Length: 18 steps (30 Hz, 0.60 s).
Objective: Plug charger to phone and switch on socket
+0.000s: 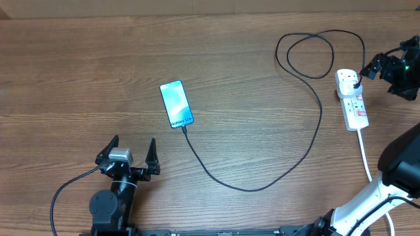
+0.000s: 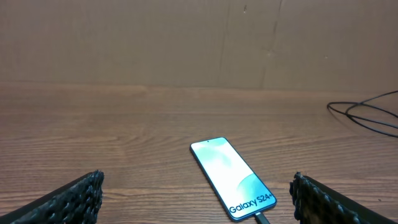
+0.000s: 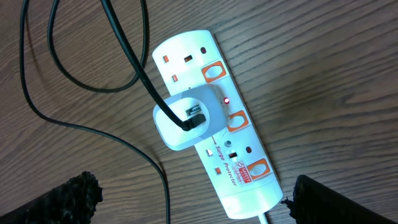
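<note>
Both tools stand wide open, holding nothing. The phone [image 1: 176, 103] lies mid-worktop [image 1: 79, 65], just ahead of the left tool [image 1: 134, 141], and the charger [image 3: 134, 56] tip looks already seated in its near end. What matters now is the socket [image 1: 352, 98]. It sits directly under the right tool [image 3: 198, 202], far from my left arm, its long axis slanting across the finger gap. A red lamp [image 3: 225, 99] glows beside the plug [image 3: 180, 124], so I judge that switch is probably already on.

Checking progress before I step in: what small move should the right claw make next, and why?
Probably lift the right claw clear of the socket: a red light glows beside the charger plugged there, and its cable already meets the phone.
</note>
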Each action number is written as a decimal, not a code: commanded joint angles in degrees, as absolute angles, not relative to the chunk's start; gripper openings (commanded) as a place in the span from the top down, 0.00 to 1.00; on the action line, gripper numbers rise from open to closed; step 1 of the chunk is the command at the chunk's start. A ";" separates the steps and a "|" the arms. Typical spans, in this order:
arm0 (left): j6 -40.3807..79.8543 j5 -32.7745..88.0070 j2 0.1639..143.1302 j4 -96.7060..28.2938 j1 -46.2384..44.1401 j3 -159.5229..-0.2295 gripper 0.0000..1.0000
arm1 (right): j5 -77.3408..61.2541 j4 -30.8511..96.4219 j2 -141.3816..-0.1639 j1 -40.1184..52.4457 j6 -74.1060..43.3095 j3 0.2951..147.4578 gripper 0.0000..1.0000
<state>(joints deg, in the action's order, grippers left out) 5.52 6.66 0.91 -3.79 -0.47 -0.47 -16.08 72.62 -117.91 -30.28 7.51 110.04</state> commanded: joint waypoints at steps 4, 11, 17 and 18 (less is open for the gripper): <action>4.25 6.87 0.25 -3.95 -0.73 -0.25 0.01 | -15.97 72.29 -116.97 -30.39 7.79 110.85 0.00; 4.25 6.87 0.25 -3.95 -0.73 -0.27 0.00 | -15.97 72.27 -117.01 -30.59 7.81 110.85 0.00; 4.25 6.87 0.25 -3.95 -0.73 -0.27 0.01 | -15.97 72.31 -112.36 -29.78 7.79 110.85 0.00; 4.25 6.87 0.25 -3.95 -0.73 -0.27 0.01 | -15.97 72.31 -110.98 -29.36 7.79 110.85 0.00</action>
